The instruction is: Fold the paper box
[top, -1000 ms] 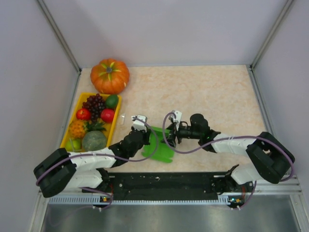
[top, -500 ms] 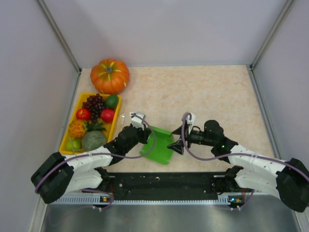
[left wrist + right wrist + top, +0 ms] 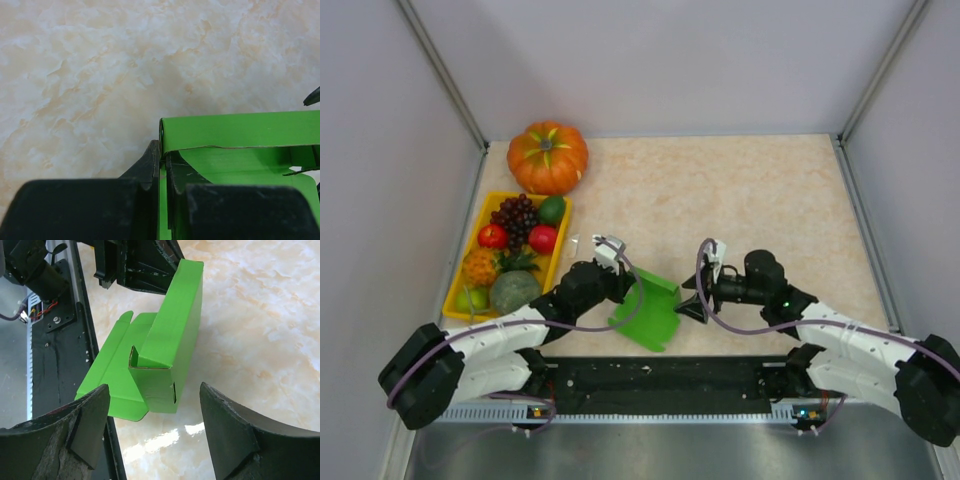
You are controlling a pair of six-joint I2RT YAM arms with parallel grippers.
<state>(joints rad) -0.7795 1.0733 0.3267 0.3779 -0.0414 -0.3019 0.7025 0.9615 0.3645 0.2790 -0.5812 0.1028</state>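
The paper box (image 3: 652, 310) is a bright green card, partly folded, with one wall standing up and a flap lying toward the near edge. My left gripper (image 3: 623, 287) is shut on its left wall; in the left wrist view the card's edge (image 3: 163, 150) sits pinched between the black fingers (image 3: 150, 162). My right gripper (image 3: 692, 300) stands open just right of the box, apart from it. In the right wrist view the box (image 3: 165, 355) lies ahead of the wide-spread fingers (image 3: 90, 425), with nothing between them.
A yellow tray (image 3: 463, 272) of fruit lies at the left, with an orange pumpkin (image 3: 548, 157) behind it. The black base rail (image 3: 660, 378) runs along the near edge, close under the box. Grey walls close in the table on three sides.
The right gripper backed off to the right and opened a bit wider. The left gripper, still shut on the card, shifted slightly and the box turned with it.
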